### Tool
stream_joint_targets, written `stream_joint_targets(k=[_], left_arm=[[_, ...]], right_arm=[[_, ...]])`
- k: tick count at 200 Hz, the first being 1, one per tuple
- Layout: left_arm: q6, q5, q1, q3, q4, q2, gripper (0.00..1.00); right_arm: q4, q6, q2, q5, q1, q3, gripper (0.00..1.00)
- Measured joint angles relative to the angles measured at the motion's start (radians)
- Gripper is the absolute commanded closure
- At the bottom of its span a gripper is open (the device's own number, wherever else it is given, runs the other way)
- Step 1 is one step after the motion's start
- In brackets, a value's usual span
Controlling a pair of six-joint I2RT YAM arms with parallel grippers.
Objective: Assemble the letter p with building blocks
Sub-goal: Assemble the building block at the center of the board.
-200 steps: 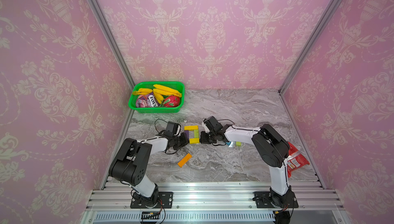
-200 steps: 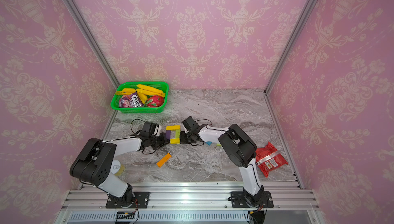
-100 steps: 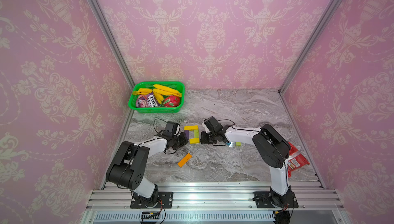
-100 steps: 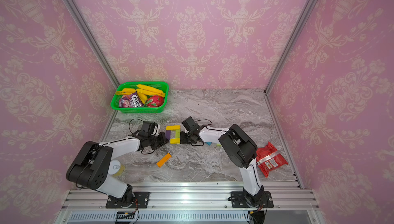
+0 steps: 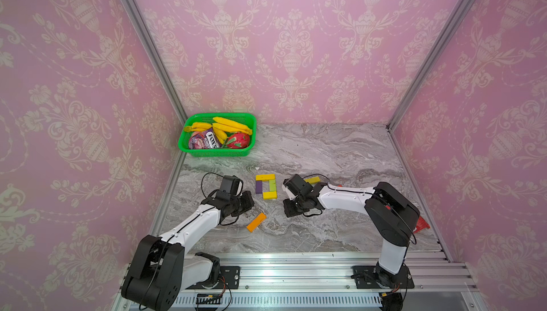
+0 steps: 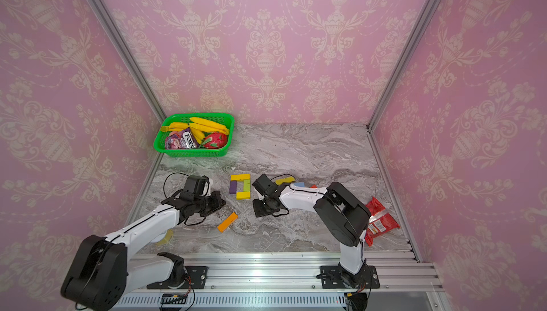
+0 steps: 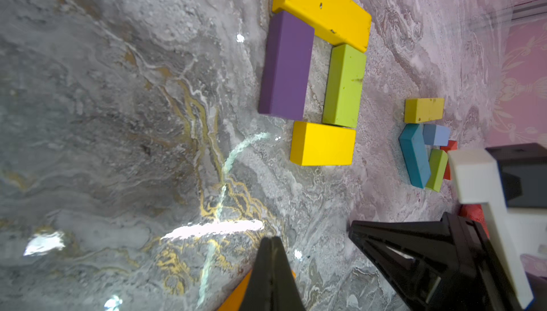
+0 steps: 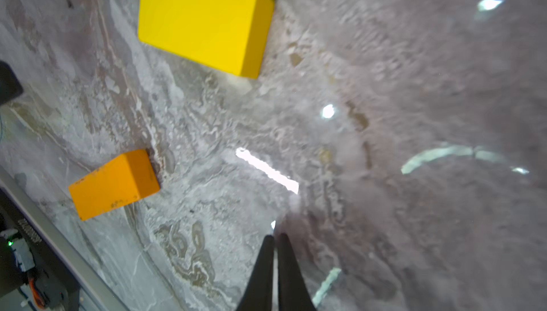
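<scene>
Resting low over the marble tabletop (image 5: 325, 152), the left gripper (image 7: 270, 243) has its jaws pressed together on nothing, and the right gripper (image 8: 274, 237) is likewise closed and empty. Between the two, a little beyond their tips, four of the building blocks (image 5: 265, 177) lie flat around a small bare patch: a long yellow block (image 7: 321, 7), a purple block (image 7: 285, 66), a lime green block (image 7: 343, 84) and a short yellow block (image 7: 322, 143). Only the left wrist view lays out the loose pile beside the right gripper, on its side away from that ring: a small yellow block (image 7: 424, 110), a teal block (image 7: 414, 155), a light blue block (image 7: 435, 134), a second lime block (image 7: 436, 170) and a red block (image 7: 448, 146). In both top views the right arm (image 5: 343, 198) covers most of them. An orange block (image 8: 114, 185) lies apart, just beside the left gripper on the side toward the robot's base; the left wrist view catches only a sliver of it under the closed jaws. A red snack packet (image 6: 380, 222) shows only in part in both top views, its print too small to read. Well beyond the left gripper a green basket (image 5: 216, 153) holds bananas (image 5: 231, 124) and a purple packet (image 5: 204, 140) marked "FOX'S".
</scene>
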Motion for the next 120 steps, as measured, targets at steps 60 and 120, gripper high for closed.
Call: stream_joint_targets(k=[60, 120], left_arm=[[0.000, -0.003, 0.000, -0.100, -0.123, -0.127, 1.00], [0.001, -0.002, -0.001, -0.120, -0.140, -0.134, 1.00]], right_arm=[[-0.032, -0.040, 0.078, -0.142, 0.085, 0.085, 0.90], [-0.103, -0.097, 0.189, -0.195, 0.096, 0.247, 0.90]])
